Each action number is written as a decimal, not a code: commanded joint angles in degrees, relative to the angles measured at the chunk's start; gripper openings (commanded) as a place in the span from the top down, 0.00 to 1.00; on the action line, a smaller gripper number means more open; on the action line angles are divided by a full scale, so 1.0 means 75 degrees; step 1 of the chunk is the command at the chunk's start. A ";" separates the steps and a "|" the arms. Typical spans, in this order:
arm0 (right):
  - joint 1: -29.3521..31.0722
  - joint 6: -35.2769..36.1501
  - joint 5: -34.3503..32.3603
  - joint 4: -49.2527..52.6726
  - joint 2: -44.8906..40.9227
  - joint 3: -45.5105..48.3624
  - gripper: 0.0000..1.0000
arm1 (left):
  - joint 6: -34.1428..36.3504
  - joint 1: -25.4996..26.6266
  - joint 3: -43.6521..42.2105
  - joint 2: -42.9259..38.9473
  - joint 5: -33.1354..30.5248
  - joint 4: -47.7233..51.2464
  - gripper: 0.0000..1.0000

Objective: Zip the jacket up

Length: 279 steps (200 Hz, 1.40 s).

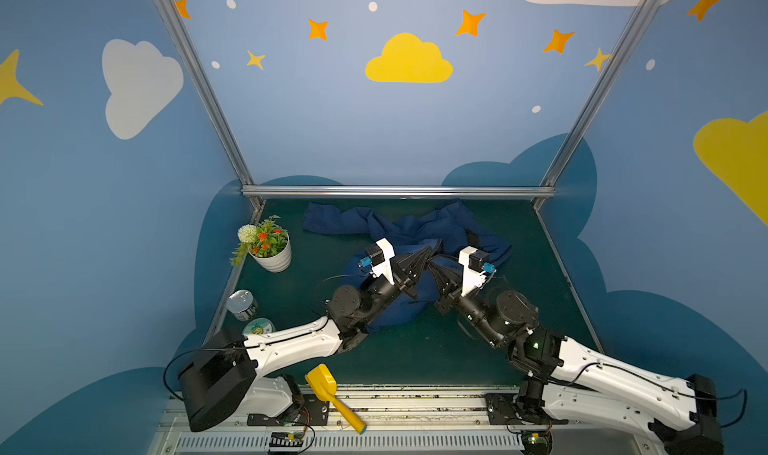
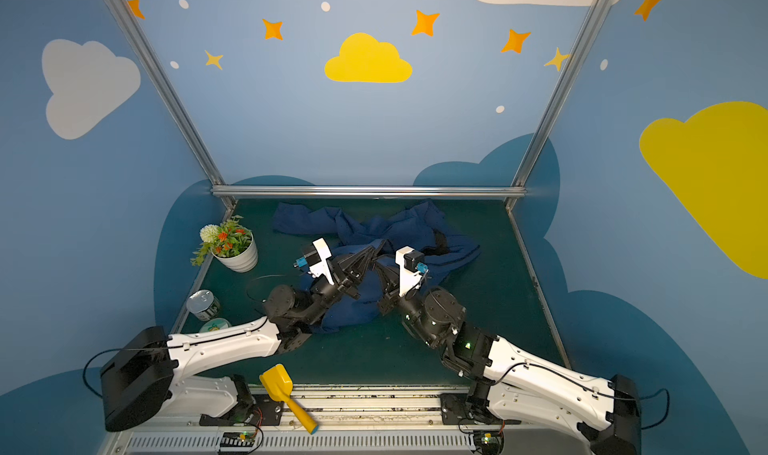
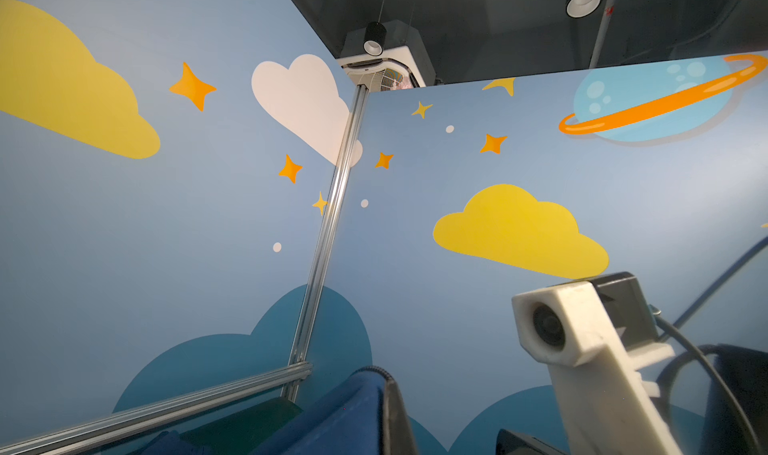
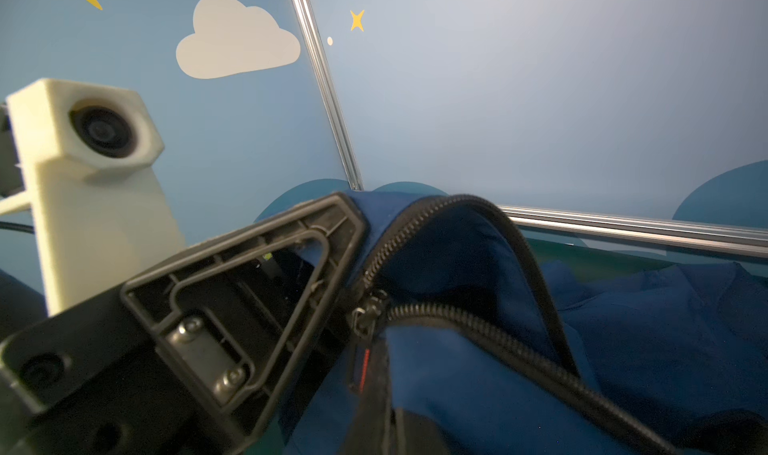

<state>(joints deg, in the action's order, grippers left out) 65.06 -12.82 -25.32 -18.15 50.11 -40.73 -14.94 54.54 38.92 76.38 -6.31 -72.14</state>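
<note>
The navy jacket [image 1: 415, 228] [image 2: 374, 232] lies crumpled on the green table, and its middle is lifted where both grippers meet. My left gripper [image 1: 431, 252] [image 2: 379, 248] is shut on the jacket's front edge; in the right wrist view blue fabric [image 3: 340, 424] with zipper teeth runs along its finger [image 3: 395, 415]. My right gripper [image 1: 433, 262] [image 2: 376, 262] is shut on the zipper pull [image 4: 363, 365], a dark tab with a red stripe hanging from the slider [image 4: 368, 311]. Above the slider the two rows of zipper teeth [image 4: 478, 328] spread apart. The left gripper's finger [image 4: 266, 291] sits right beside the slider.
A white flower pot [image 1: 270, 253] stands at the left edge of the table. Nearer the front on that side are a tin can [image 1: 242, 304] and a small round tub [image 1: 257, 328]. A yellow scoop [image 1: 332, 394] rests on the front rail. An aluminium rail [image 1: 399, 191] bounds the back.
</note>
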 commanded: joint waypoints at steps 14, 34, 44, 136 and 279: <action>0.0043 -0.0001 -0.0023 -0.0216 -0.0084 -0.0269 1.00 | 0.0198 0.0040 0.0265 -0.0106 0.0007 -0.0203 0.97; 0.0052 -0.0004 0.0023 -0.0171 -0.0014 -0.0289 1.00 | 0.0205 0.0040 0.0282 -0.0095 -0.0015 -0.0235 0.97; 0.0049 0.0018 0.0047 -0.0182 -0.0001 -0.0319 1.00 | 0.0211 0.0040 0.0263 -0.0087 -0.0047 -0.0249 0.97; 0.0124 0.0102 0.0107 -0.0203 0.0040 -0.0324 1.00 | 0.0208 0.0040 0.0175 -0.0088 -0.0215 -0.0354 0.97; 0.0145 0.0086 -0.0016 -0.0228 0.0013 -0.0394 1.00 | 0.0164 0.0040 0.0052 -0.0117 -0.0108 -0.0296 0.97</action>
<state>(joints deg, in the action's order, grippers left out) 65.84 -12.62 -24.88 -18.09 50.81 -41.23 -14.31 54.57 38.89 76.38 -7.51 -72.10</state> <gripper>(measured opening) 0.046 0.049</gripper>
